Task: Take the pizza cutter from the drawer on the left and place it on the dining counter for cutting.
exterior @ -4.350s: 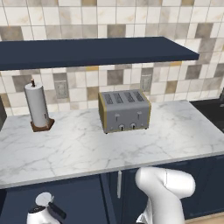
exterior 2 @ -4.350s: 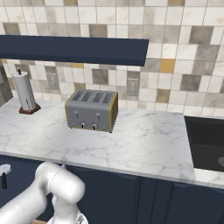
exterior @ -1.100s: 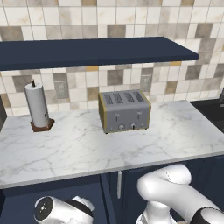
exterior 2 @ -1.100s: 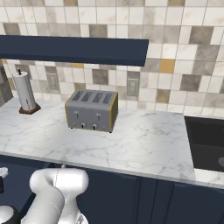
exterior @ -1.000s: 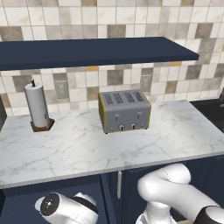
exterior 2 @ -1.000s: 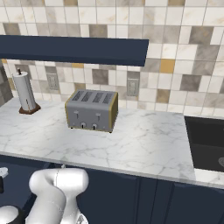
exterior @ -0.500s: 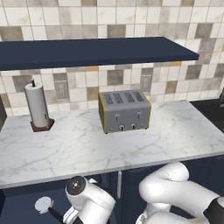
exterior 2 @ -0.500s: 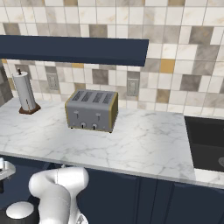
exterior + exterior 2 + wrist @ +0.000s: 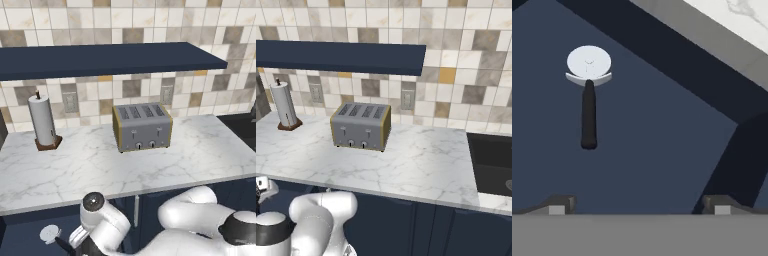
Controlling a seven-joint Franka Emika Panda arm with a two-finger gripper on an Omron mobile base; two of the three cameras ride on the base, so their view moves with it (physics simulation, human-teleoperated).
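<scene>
light: even, soft | shadows: faint | glare: none | focus: slightly soft

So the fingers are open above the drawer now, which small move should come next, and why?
Probably shift the hand sideways toward the pizza cutter before lowering. In the hand view it lies flat on the drawer floor, apart from the open gripper and off to the left of the gap between the fingers. Its black handle points toward the hand, so centring over the handle first seems wise.
</scene>
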